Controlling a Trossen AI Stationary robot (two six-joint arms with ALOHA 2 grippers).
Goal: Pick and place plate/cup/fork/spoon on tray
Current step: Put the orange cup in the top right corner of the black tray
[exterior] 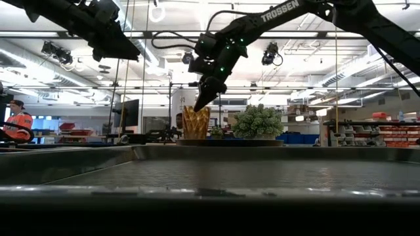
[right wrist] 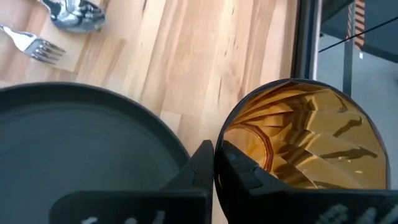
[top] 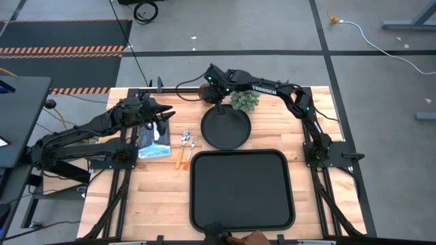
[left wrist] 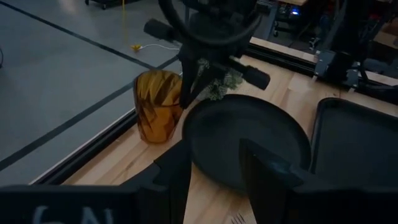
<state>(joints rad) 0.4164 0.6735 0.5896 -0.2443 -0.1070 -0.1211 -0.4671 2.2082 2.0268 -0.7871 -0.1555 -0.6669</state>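
Note:
The amber cup (right wrist: 305, 137) stands upright on its base near the table's far edge (left wrist: 158, 106). My right gripper (right wrist: 214, 171) reaches over from the right and is shut on its rim (exterior: 197, 105). The round black plate (top: 225, 128) lies flat on the table just nearer than the cup. The black tray (top: 240, 189) lies at the near middle. The orange-handled spoon (top: 182, 148) and the silver fork (top: 193, 144) lie left of the plate. My left gripper (left wrist: 217, 180) is open and empty, raised over the table's left side (top: 163, 114). My right gripper has the cup's rim (right wrist: 219, 142) on the side toward the plate, one finger (right wrist: 242, 174) inside the cup and one outside. The fingers come from above, pointing down. The cup stands upright with its base on the table.
A small green plant (top: 245, 101) stands right of the cup, at the plate's far edge. A blue and white packet (top: 154, 141) lies under my left arm. A person in orange (exterior: 20, 123) is in the room far behind.

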